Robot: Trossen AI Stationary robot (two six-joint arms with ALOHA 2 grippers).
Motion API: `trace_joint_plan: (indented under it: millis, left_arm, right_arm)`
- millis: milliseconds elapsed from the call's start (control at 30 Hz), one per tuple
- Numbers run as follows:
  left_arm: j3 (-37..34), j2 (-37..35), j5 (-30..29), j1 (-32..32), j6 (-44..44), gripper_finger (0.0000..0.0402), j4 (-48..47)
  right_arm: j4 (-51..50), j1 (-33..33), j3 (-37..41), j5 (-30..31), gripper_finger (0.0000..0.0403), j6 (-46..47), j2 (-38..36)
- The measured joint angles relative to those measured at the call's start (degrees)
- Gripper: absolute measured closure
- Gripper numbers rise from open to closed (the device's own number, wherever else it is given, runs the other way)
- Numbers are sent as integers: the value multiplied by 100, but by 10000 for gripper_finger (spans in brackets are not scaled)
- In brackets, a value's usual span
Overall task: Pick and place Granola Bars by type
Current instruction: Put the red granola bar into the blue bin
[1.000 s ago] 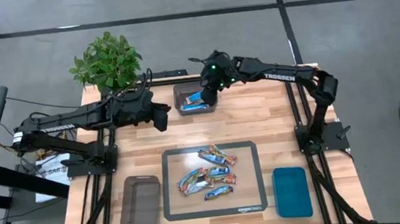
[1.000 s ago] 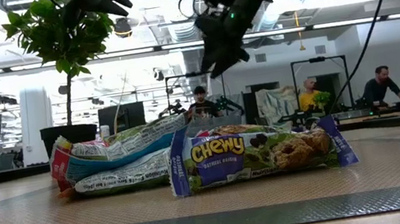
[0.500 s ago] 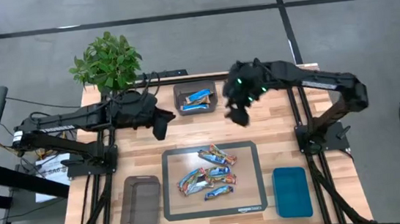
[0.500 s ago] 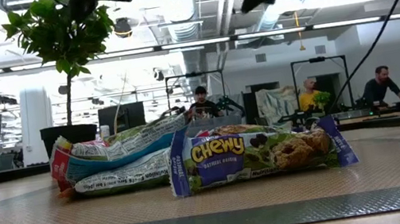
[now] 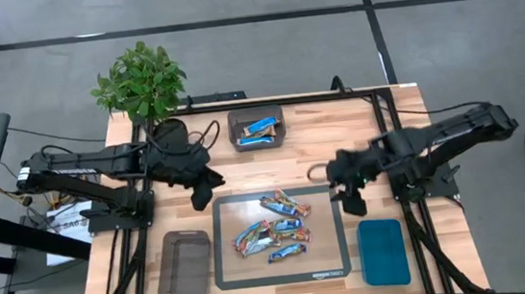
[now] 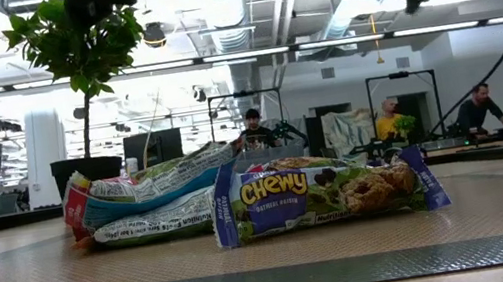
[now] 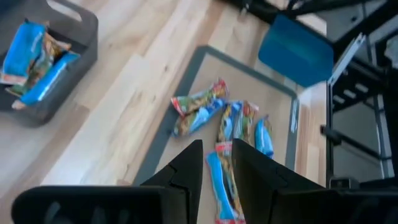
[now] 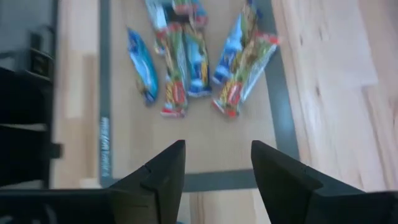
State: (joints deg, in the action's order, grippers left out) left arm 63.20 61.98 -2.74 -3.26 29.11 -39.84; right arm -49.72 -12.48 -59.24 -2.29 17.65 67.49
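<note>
Wooden table (image 5: 321, 151): grey mat (image 5: 331, 261), teal tray (image 5: 383, 251), apparently two bins (image 5: 184, 265).

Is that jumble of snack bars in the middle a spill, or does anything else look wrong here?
No spill: the granola bars lie in a loose, criss-crossed heap on the mat, awaiting sorting. A few already sit in the grey bin. Nothing looks damaged.

Several bars (image 5: 272, 228) on mat (image 5: 330, 268)

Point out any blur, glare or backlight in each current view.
High view: sharp, evenly lit. Low view: Chewy bar crisp, ceiling lights behind glare, arms overhead in silhouette. Left wrist view: bars and fingers slightly soft. Right wrist view: bars smeared by motion blur, fingers sharper.
</note>
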Motion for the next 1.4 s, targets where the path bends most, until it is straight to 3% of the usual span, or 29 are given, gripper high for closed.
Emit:
trace_joint_plan:
  millis: [167,667,1233,1400]
  left_arm:
    - [0,0,0,-146,-38,324,-340]
    - [-4,2,-52,-429,-43,324,-777]
    - [-9,2,-109,-584,-60,324,-758]
    - [-9,2,-108,-584,-62,324,-747]
  right_arm:
    - [696,-405,453,511,236,348,430]
    - [2368,-157,522,541,242,476,2506]
    - [2702,250,520,230,245,441,3219]
    - [2709,347,520,131,293,441,3191]
